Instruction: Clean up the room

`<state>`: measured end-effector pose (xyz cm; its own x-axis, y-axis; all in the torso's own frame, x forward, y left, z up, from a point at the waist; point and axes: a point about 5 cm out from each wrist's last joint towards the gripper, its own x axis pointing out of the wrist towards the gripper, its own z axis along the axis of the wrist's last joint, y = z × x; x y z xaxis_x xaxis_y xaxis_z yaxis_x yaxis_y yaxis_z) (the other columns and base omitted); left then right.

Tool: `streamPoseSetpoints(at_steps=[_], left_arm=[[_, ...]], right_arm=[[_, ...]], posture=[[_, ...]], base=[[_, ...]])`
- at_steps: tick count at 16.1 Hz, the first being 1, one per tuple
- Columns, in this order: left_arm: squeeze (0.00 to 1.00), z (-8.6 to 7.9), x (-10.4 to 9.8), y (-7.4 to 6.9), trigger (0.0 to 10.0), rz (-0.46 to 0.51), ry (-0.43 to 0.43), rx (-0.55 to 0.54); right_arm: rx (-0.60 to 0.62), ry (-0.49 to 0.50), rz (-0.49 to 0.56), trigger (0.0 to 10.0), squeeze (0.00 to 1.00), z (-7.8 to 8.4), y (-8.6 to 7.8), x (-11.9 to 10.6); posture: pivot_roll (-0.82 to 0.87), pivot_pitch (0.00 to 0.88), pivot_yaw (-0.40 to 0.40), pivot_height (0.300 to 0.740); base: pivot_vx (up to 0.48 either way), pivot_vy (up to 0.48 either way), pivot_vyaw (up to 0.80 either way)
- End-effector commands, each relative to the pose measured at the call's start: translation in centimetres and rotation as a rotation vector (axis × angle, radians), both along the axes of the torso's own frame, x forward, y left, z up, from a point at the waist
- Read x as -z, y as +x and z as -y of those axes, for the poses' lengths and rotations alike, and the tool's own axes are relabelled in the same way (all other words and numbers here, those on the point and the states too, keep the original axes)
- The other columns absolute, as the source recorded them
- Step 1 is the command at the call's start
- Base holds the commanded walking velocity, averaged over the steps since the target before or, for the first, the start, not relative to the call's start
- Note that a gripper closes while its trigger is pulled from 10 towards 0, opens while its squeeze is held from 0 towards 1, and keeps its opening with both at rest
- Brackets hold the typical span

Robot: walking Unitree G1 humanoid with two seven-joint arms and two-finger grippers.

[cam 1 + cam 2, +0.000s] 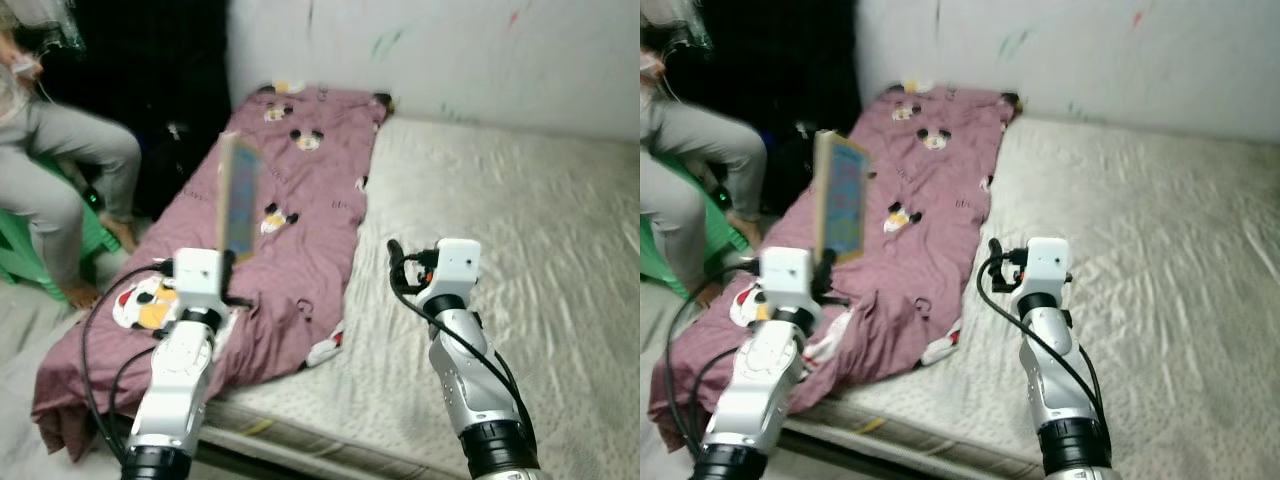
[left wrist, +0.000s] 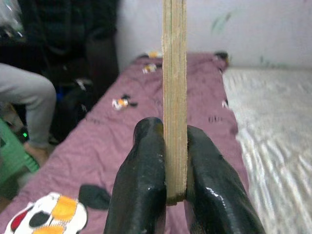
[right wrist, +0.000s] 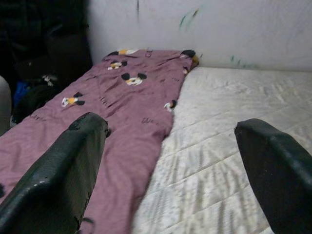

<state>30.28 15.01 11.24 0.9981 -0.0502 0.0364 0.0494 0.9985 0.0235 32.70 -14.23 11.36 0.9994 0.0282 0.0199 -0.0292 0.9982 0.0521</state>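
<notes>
One flat wooden board [image 1: 238, 198], held upright in my left gripper [image 2: 174, 195]. Both fingers [image 2: 141, 185] are clamped on its lower edge, one on each face; the wrist view shows the edge-on plywood layers between them. The board has a bluish face and stands raised above the near left part of the bed, over the blanket [image 1: 300, 200].

One maroon blanket, printed with cartoon mouse figures, runs along the left edge of the mattress [image 1: 520, 230] from the far corner by the wall [image 1: 450, 50] to the near corner, where it hangs over the side. I count about five small mouse prints along it, plus one large white-and-orange print at the near left corner. The rest of the mattress is bare, pale and quilted.

My right gripper [image 3: 170, 161] hovers over the near middle of the mattress, just beside the blanket's right edge, fingers spread wide and holding nothing.

One person [image 1: 60, 170] in grey trousers sits off the bed's left side on a green seat [image 1: 20, 260].
</notes>
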Motion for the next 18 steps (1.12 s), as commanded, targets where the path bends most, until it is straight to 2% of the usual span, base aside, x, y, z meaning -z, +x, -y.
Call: streamPoseSetpoints(at_steps=[1,2,8,10,18], left_arm=[[0.0,1.34,-1.1,0.18,10.0,0.052,-0.008,0.045],[0.0,1.47,-1.12,0.16,10.0,0.055,-0.034,0.048],[0.0,1.51,-1.17,0.19,10.0,0.058,-0.046,0.051],[0.0,1.56,-1.21,0.21,10.0,0.059,-0.041,0.053],[0.0,1.79,-1.21,0.39,10.0,0.058,-0.026,0.062]], right_arm=[[0.026,-0.015,-0.004,10.0,0.0,1.01,-0.02,0.12],[0.025,-0.016,-0.003,10.0,0.0,1.0,0.01,0.11],[0.029,-0.015,-0.005,10.0,0.0,0.99,0.07,0.15],[0.027,0.013,-0.02,10.0,0.0,0.92,0.12,0.3],[0.025,-0.013,-0.012,10.0,0.0,0.83,0.39,0.12]], posture=[[-0.05,0.0,0.045,0.74],[-0.05,0.0,0.044,0.74],[-0.05,0.0,0.044,0.74],[-0.05,0.0,0.044,0.74],[-0.05,0.0,0.04,0.74]], base=[[0.0,0.0,0.0],[0.0,0.0,0.0],[0.0,0.0,0.0],[0.0,0.0,-0.57],[0.0,0.0,-0.8]])
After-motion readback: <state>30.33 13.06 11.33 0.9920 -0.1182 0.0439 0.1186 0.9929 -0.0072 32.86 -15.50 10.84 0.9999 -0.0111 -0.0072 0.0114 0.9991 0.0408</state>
